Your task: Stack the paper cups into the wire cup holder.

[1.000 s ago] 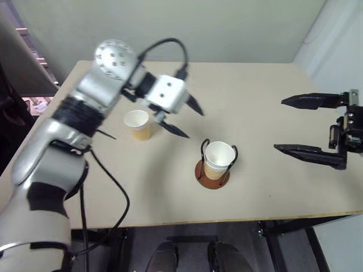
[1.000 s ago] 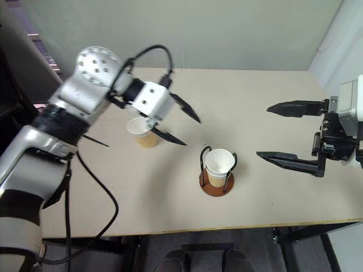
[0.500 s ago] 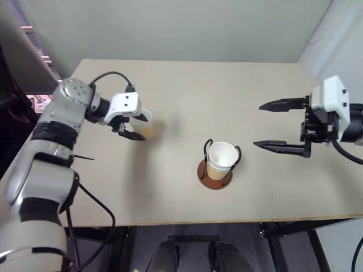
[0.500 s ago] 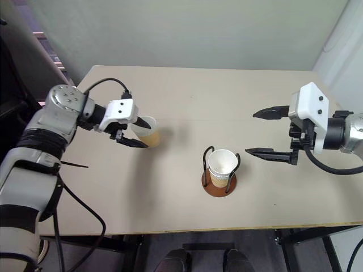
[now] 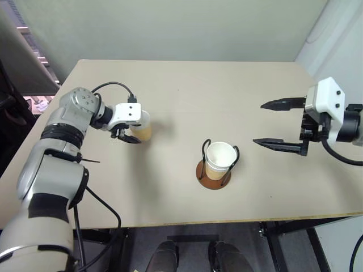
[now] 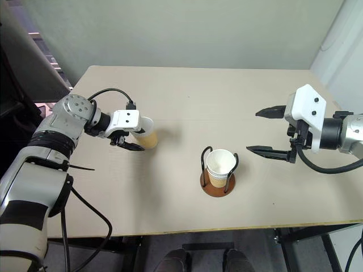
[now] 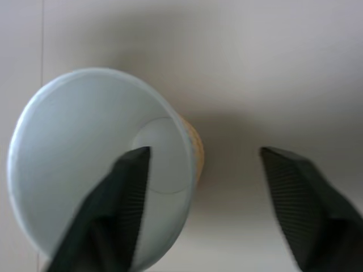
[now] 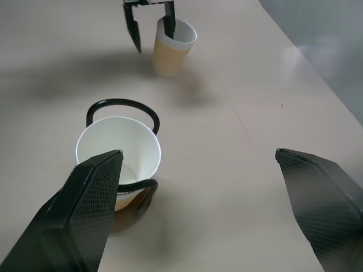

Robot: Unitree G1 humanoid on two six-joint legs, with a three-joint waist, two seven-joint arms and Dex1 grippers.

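Left wrist view: the left pincer (image 7: 195, 187) straddles the cup (image 7: 99, 164) wall, one finger inside, partly open, for a rim pinch; right pincer (image 6: 265, 130) waits wide beside the holder (image 6: 218, 182).

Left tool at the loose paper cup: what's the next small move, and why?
Probably close the left tool on the cup wall. One finger sits inside the loose paper cup, the other outside, with a gap between them, so the rim is straddled but not pinched. The cup stands on the table, apart from the wire cup holder.
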